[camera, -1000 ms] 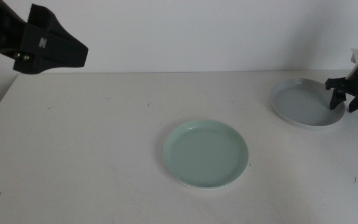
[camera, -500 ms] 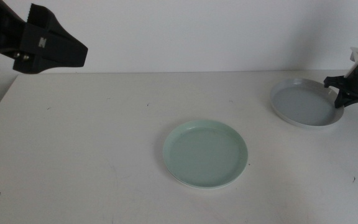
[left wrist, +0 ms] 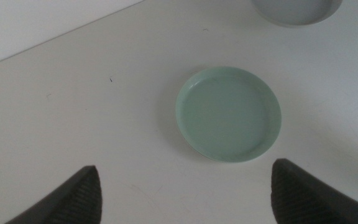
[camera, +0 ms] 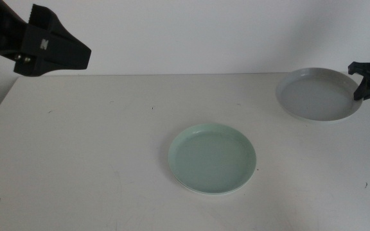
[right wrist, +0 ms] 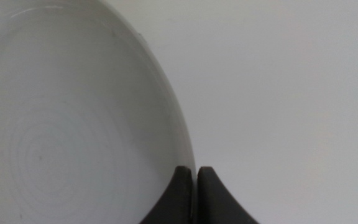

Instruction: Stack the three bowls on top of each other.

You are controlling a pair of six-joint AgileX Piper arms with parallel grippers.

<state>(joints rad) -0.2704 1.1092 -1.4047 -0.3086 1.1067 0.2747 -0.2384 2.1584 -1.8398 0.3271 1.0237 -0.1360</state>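
Left gripper (camera: 76,54): up high over the table's far left corner, well clear of every dish; only its dark body shows in the middle view. Its wrist camera shows the two jaws spread wide with nothing between them.

Table (camera: 95,147): plain white top, white wall behind it, a few small dark specks on the surface.

Mint green bowl (camera: 212,158): flat on the table near the middle, toward the front. From the left wrist camera (left wrist: 229,113) it lies between the spread jaws, far below them. A thin pale edge peeks out under its front rim; it may be another dish beneath, but I can't say for sure.

White bowl: I can't pick it out as a separate dish in any view.

Grey-blue bowl (camera: 318,95): far right of the table, near the back, well apart from the mint one. Its rim looks raised off the table, though the angle makes that hard to judge.

Right gripper (camera: 363,88): at the picture's right edge, partly cut off, on the grey-blue bowl's right rim. Its wrist view shows the jaws pinched narrow on that rim (right wrist: 166,118).
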